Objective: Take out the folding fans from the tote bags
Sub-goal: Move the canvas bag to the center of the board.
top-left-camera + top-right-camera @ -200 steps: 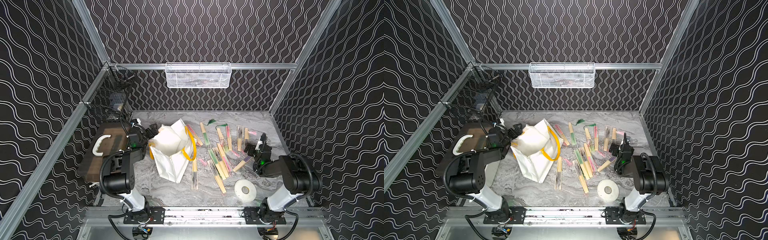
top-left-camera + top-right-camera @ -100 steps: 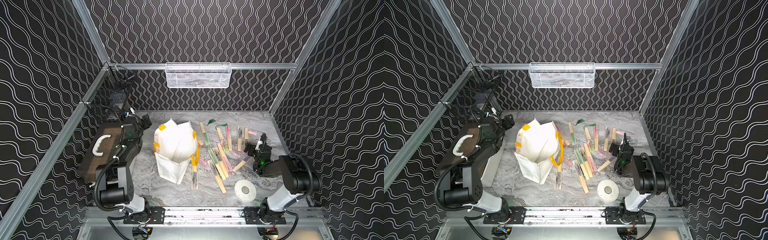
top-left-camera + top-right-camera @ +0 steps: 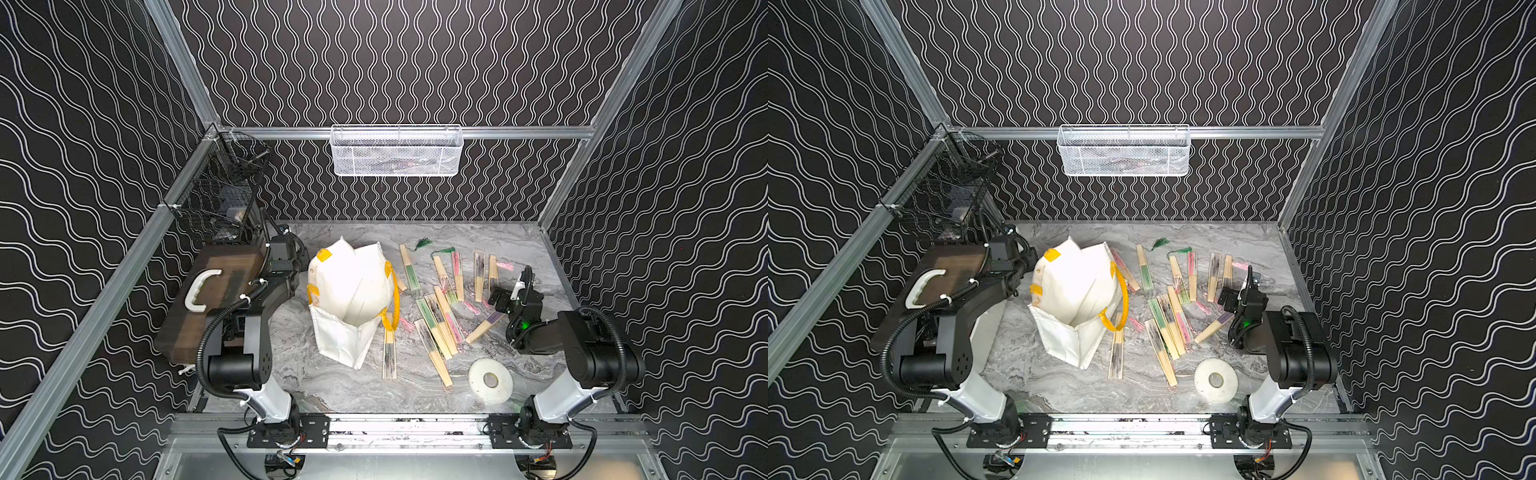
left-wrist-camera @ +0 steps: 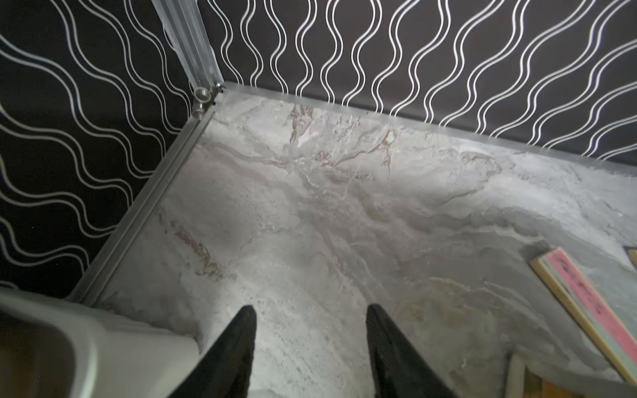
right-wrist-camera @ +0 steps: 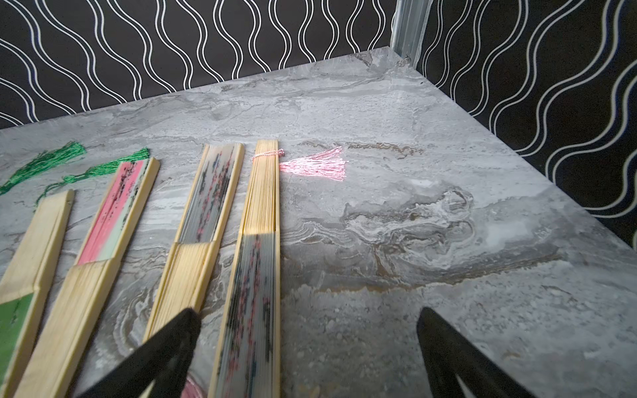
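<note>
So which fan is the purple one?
The fan lying slantwise beside the right gripper; it alone has purple folds, the others show green, pink or black.

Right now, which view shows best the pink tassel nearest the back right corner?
The right wrist view: the pink tassel lies large and sharp, threads spread on the table beside its fan. In both top views it is a small pink streak. The left wrist view misses it.

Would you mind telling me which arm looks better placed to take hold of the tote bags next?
Probably the left: the left gripper is close beside the tote bags, jaws apart and empty. The right gripper, also open, hovers over the fans on the bags' other side.
</note>
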Robot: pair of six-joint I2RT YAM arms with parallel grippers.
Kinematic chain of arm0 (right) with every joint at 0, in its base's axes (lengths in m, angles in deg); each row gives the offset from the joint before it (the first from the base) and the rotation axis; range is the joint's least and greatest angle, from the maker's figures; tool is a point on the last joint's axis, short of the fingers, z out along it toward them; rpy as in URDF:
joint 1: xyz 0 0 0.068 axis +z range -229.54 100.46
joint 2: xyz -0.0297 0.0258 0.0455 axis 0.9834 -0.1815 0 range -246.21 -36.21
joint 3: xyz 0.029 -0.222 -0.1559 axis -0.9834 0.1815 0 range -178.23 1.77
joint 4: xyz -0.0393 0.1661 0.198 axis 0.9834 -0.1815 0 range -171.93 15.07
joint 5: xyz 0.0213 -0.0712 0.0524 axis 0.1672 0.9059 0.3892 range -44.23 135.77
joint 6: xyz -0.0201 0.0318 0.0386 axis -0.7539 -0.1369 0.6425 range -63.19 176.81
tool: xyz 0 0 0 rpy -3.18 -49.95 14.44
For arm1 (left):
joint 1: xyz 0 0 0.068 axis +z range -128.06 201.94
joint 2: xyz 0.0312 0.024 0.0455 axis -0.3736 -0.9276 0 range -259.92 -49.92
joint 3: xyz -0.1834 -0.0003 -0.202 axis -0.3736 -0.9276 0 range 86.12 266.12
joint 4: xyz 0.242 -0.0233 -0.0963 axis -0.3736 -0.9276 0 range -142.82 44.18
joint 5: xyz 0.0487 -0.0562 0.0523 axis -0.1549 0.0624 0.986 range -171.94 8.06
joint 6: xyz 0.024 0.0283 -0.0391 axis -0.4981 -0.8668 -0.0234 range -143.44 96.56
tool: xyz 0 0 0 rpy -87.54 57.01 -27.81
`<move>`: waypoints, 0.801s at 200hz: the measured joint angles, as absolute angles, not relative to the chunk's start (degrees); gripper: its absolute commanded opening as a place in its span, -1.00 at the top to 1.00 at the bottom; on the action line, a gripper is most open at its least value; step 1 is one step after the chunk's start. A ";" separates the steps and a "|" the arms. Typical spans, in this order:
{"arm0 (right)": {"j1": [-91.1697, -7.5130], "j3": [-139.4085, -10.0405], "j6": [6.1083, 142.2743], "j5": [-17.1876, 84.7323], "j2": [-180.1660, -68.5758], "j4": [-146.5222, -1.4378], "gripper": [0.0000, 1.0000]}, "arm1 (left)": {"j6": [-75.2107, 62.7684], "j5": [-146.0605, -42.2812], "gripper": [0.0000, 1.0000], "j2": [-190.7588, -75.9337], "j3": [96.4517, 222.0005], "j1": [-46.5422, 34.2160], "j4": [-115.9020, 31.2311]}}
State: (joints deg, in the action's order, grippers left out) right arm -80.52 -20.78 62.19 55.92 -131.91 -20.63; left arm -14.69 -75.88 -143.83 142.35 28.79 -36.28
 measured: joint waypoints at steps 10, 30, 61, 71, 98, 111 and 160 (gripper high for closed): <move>-80.52 -20.78 62.19 55.92 -131.91 -20.63 -0.99 | -14.71 -77.38 -0.13 -143.32 140.18 28.55 -35.05; -80.52 -20.78 62.19 55.90 -131.91 -20.63 -0.99 | -14.75 -81.43 -0.15 -142.78 135.51 28.18 -30.94; -80.52 -20.78 62.19 55.86 -131.91 -20.63 -0.99 | -16.55 -85.38 -0.22 -141.71 129.45 27.59 -23.77; -80.52 -20.78 62.19 55.77 -131.91 -20.63 -0.99 | -17.66 -85.97 -0.24 -140.68 127.33 27.50 -21.30; -80.52 -20.78 62.19 55.77 -131.91 -20.63 -1.00 | -20.76 -85.97 -0.30 -137.75 121.87 27.37 -16.45; -80.52 -20.78 62.19 55.77 -131.91 -20.63 -0.99 | -22.10 -86.17 -0.34 -136.15 119.60 27.08 -14.33; -80.52 -20.78 62.17 55.77 -131.91 -20.63 -0.99 | -24.87 -86.11 -0.55 -131.17 114.70 24.59 -9.63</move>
State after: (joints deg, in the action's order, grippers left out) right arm -80.52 -20.78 62.17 55.77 -131.91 -20.63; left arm -24.87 -86.11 -131.17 114.70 24.59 -9.63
